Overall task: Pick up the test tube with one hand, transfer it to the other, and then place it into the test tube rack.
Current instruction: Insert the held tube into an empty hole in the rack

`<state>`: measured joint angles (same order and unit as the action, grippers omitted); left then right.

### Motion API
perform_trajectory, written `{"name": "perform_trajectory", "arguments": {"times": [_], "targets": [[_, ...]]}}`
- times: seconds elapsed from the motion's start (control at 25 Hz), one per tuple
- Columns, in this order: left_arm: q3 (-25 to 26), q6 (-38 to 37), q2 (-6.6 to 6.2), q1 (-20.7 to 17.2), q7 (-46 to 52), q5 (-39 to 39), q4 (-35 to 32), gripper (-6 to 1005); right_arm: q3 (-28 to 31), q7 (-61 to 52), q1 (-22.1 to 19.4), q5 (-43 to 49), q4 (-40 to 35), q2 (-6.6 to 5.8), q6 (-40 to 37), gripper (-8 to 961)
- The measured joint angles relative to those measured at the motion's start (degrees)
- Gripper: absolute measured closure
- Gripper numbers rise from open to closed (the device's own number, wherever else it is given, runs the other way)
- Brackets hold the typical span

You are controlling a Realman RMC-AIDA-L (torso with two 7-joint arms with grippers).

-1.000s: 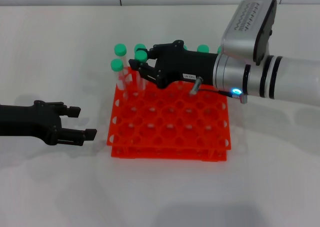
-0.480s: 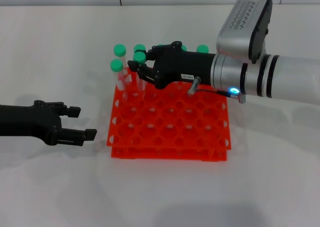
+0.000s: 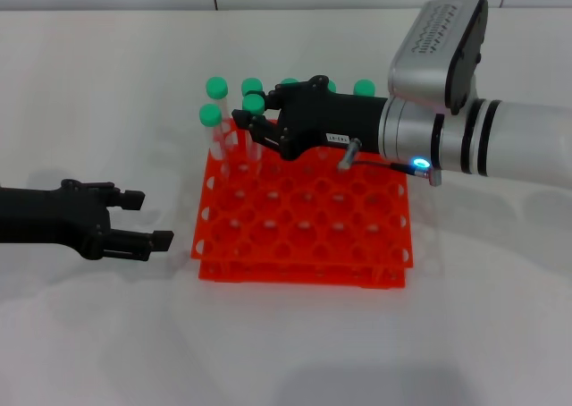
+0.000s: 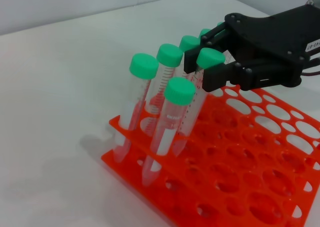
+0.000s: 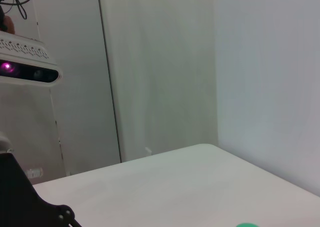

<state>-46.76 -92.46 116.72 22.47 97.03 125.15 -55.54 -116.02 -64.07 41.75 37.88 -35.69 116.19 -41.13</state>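
Orange-red rack (image 3: 304, 232), green-capped clear tubes (image 4: 172, 122), blk grippers (image 3: 259, 120).

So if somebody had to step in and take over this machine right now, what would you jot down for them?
Right tool: over the far left part of the test tube rack, shut on the test tube, whose lower end is already in a hole.
Left tool: open, empty, low over the table left of the rack.
Done: pick-up and handover, apparently; the tube stands among other green-capped tubes.
Left: release the tube and pull the right arm clear.
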Motion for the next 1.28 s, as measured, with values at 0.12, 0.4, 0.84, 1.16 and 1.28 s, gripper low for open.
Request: {"name": "perform_trajectory", "arguments": {"times": [0.12, 0.4, 0.84, 1.16, 1.28], "targets": [[0.0, 0.0, 0.00, 0.0, 0.0, 0.0, 0.0, 120, 0.0, 0.0, 0.0, 0.0, 0.0, 0.00, 0.0, 603], [0.0, 0.0, 0.00, 0.0, 0.0, 0.0, 0.0, 120, 0.0, 0.0, 0.0, 0.0, 0.0, 0.00, 0.0, 588], [0.0, 0.0, 0.09, -0.1, 0.0, 0.0, 0.1, 120, -0.6, -0.8, 0.0, -0.2, -0.3, 0.00, 0.0, 564], [0.0, 0.0, 0.09, -0.1, 0.0, 0.0, 0.1, 120, -0.6, -0.8, 0.0, -0.2, -0.5, 0.00, -0.2, 547], [0.0, 0.0, 0.09, -0.1, 0.0, 0.0, 0.1, 120, -0.6, -0.8, 0.0, -0.2, -0.5, 0.00, -0.4, 540]]}}
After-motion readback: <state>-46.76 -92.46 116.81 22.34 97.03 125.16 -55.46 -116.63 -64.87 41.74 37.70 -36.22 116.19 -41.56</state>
